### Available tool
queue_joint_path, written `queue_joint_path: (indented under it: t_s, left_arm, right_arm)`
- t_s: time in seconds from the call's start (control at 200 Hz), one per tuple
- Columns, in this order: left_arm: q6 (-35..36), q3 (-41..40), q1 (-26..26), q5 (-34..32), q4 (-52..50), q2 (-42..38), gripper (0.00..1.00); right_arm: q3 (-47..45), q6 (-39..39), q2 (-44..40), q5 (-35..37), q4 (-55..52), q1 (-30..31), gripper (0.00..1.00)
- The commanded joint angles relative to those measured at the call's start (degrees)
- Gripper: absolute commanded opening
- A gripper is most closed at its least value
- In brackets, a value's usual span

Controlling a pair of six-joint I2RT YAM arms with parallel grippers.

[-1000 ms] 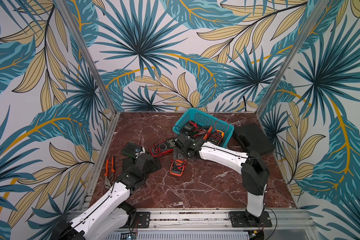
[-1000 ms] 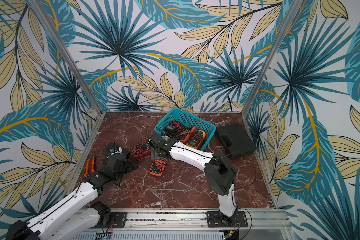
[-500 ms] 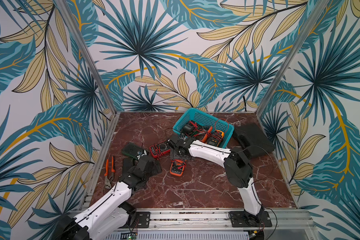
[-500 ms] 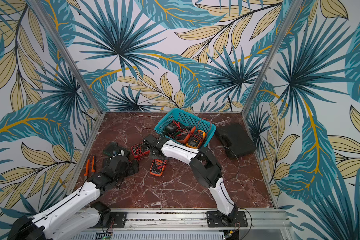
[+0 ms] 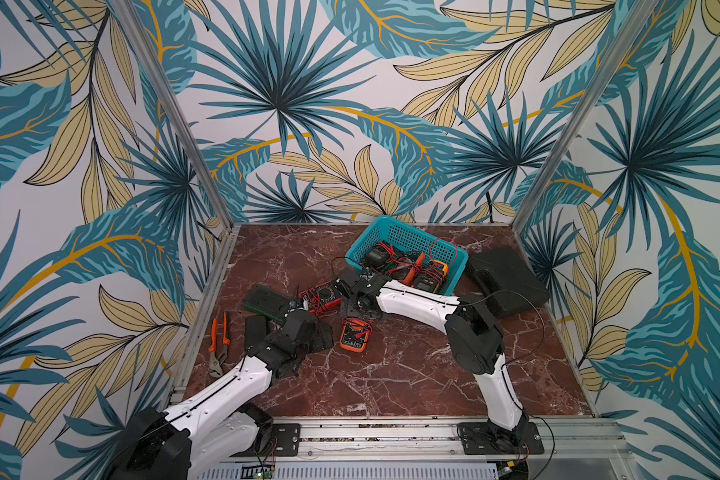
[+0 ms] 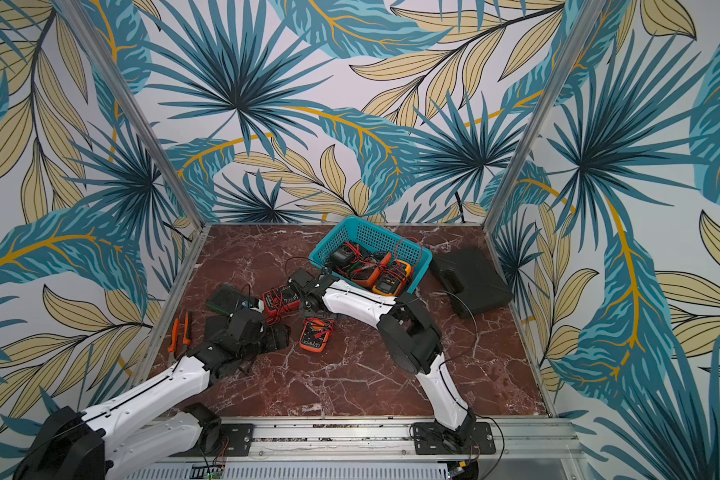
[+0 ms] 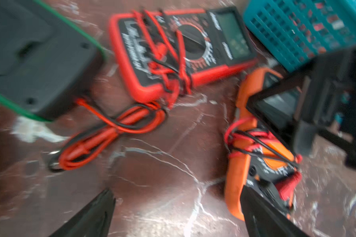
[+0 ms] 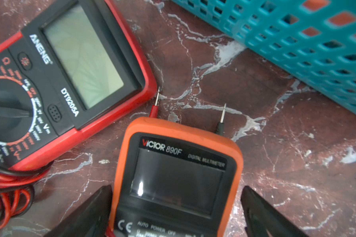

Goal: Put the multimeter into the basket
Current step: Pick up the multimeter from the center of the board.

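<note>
A brown marble table [image 5: 371,386], walled by leaf-print panels, is seen from above in both top views. At the far left, orange-handled pliers [image 5: 219,345] are laid by the table's edge. Beside them a black meter [image 5: 267,298], edged in green, is laid face down. The left gripper [image 5: 308,322] is held low next to it. In the left wrist view its fingers [image 7: 95,213] are spread wide over bare marble, and nothing is held.

Just past it, a red meter [image 5: 321,294] is laid face up, with red and black leads [image 7: 111,131] coiled beside it. To its right the orange meter [image 5: 355,336] is laid face up on the table, near the basket's closest corner but outside it and not touching it.

The right gripper [image 5: 360,313] is held low over the orange meter's screen end. In the right wrist view its fingers [image 8: 86,213] are set wide apart on either side of the meter, a clear gap is shown on one side, and no grip is closed. Two probe tips [image 8: 223,115] are seen past the meter's top edge.

Farther right and toward the back, the teal basket [image 5: 416,241] is set at an angle. A dark meter [image 5: 377,254] and a yellow meter [image 5: 433,274] are held inside it among tangled leads. At the far right a black case [image 5: 506,278] is laid just beside the basket.
</note>
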Motion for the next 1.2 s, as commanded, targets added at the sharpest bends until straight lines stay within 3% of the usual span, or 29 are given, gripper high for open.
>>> queue_joint_path:
  t_s: [0.0, 0.235, 0.506, 0.801, 1.192]
  left_arm:
    - [2.71, 3.22, -2.96, -0.66, 2.44, 2.01, 1.0]
    - [6.52, 4.79, -4.47, 5.67, 10.63, 8.36, 1.0]
    - [10.17, 11.49, -6.69, 8.6, 12.46, 19.88, 1.0]
    - [9.09, 19.0, -7.85, 0.96, 2.57, 27.87, 1.0]
    - [12.82, 25.16, -10.73, -1.86, -3.03, 35.06, 1.0]
  right_arm:
    - [-1.99, -1.32, -4.28, -2.25, 0.16, -0.54, 1.0]
    - [-3.37, -2.77, -10.32, -2.9, 1.89, -2.24, 1.0]
    - [-7.15, -3.97, -18.14, -0.12, 2.18, -6.42, 1.0]
    - [-14.12, -4.19, -27.06, 2.92, 4.87, -8.93, 1.0]
    - [-17.43, -4.45, -30.93, 5.09, 6.05, -9.48, 0.99]
